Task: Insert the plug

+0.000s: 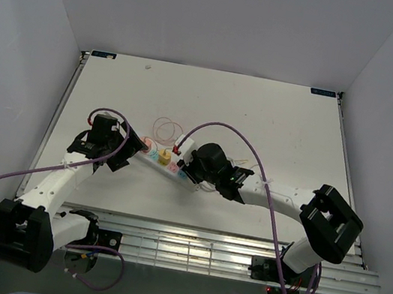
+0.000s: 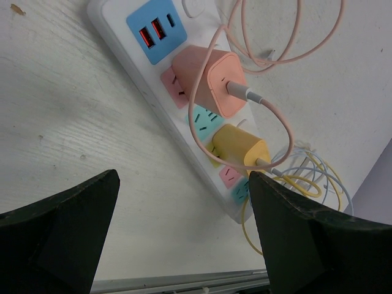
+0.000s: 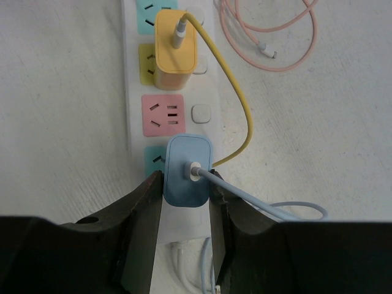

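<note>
A white power strip (image 1: 170, 167) lies near the table's middle; it also shows in the left wrist view (image 2: 131, 55) and the right wrist view (image 3: 135, 131). A pink plug (image 2: 208, 79) and a yellow plug (image 2: 242, 145) sit in it. My right gripper (image 3: 187, 184) is shut on a blue plug (image 3: 187, 171), held over the strip's teal socket (image 3: 152, 160); I cannot tell how deep it sits. A pink socket (image 3: 163, 115) beside it is free. My left gripper (image 2: 184, 202) is open and empty, hovering by the strip's other end (image 1: 131, 148).
Loose pink cable (image 3: 269, 43) coils beside the strip. Yellow cable (image 3: 236, 92) and pale blue cable (image 3: 288, 211) trail off to the right. Purple arm cables (image 1: 230, 130) loop over the table. A metal rail (image 1: 223, 254) runs along the near edge.
</note>
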You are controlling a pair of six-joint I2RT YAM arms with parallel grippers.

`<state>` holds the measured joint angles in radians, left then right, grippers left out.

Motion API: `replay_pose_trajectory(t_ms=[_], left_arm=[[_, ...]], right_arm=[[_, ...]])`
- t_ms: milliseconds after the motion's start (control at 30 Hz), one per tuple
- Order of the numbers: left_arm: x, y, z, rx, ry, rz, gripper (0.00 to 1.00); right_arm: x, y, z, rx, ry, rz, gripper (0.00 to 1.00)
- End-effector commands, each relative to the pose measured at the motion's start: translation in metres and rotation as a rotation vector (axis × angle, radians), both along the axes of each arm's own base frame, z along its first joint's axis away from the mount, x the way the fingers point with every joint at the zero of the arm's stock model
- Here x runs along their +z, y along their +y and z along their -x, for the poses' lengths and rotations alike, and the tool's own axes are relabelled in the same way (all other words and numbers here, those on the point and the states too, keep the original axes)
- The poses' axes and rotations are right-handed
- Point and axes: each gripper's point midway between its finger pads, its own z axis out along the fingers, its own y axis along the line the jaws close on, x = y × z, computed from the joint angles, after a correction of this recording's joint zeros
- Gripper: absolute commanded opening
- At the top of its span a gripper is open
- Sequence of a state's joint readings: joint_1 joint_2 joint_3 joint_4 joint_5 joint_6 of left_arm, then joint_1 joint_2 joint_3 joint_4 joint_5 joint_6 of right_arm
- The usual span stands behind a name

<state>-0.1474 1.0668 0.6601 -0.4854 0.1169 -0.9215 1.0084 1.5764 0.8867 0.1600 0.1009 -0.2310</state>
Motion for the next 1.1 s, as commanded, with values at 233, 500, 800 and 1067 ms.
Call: replay_pose_trajectory(t_ms=[233, 500, 800, 1067], left_arm=[[0.008, 0.004, -0.010, 0.000, -0.033, -0.013, 0.98], [0.006, 0.008, -0.013, 0.008, -0.026, -0.019, 0.98], [0.006, 0.014, -0.015, 0.015, -0.025, -0.029, 0.98], [0.007, 0.014, -0.016, 0.013, -0.027, -0.028, 0.98]], right_arm=[[-0.051, -0.016, 0.032, 0.163, 0.121, 0.141, 0.08], [-0.076, -0.028, 0.035, 0.125, 0.220, 0.237, 0.08], [-0.121, -0.057, 0.045, -0.021, 0.319, 0.413, 0.08], [-0.136, -0.064, 0.054, -0.060, 0.361, 0.446, 0.08]])
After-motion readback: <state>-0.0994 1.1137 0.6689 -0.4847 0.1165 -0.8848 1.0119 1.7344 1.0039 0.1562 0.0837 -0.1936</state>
